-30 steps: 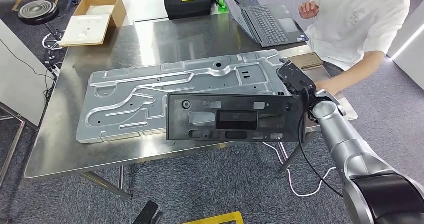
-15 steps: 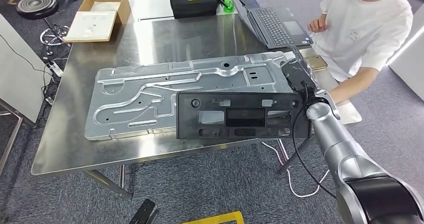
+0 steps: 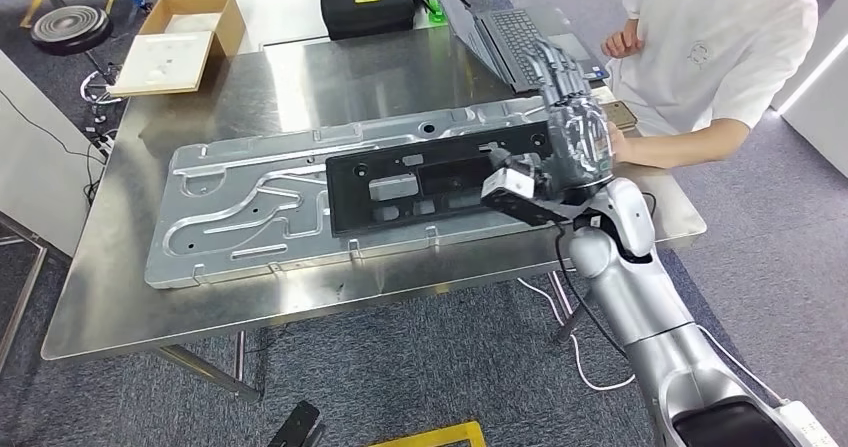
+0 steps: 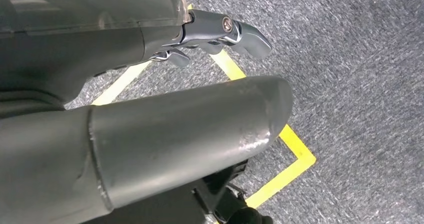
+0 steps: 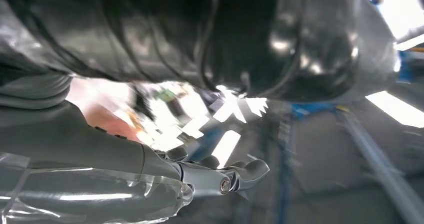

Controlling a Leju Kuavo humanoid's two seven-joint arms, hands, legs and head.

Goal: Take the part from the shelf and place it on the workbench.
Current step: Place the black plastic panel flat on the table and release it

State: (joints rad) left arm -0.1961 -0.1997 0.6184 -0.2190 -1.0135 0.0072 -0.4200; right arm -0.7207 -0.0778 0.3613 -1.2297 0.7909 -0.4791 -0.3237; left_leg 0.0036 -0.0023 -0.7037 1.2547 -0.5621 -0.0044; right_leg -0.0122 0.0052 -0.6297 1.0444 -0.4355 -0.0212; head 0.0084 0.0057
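Observation:
The part, a long black plastic panel [image 3: 430, 177] with cut-outs, lies flat on a large silver stamped sheet [image 3: 250, 207] on the steel workbench [image 3: 400, 67]. My right hand [image 3: 572, 142] is raised just past the part's right end, its back turned to me and its fingers [image 3: 555, 67] spread and pointing away from me. It holds nothing; its thumb side sits close to the part's right end. In the blurred right wrist view the right hand [image 5: 150, 169] is empty. My left hand [image 4: 150, 83] hangs over the grey carpet, empty.
A person in a white shirt [image 3: 720, 57] sits at the bench's right side, forearm resting near my right hand. A laptop [image 3: 520, 37], a black case [image 3: 372, 5], a cardboard box [image 3: 180, 42] and a phone [image 3: 620, 115] lie farther back. Yellow floor tape [image 4: 295, 159] lies below.
The black part went from upright at the bench's front edge to flat on the silver sheet. My right hand let go of it and rose with fingers spread. The view shifted slightly.

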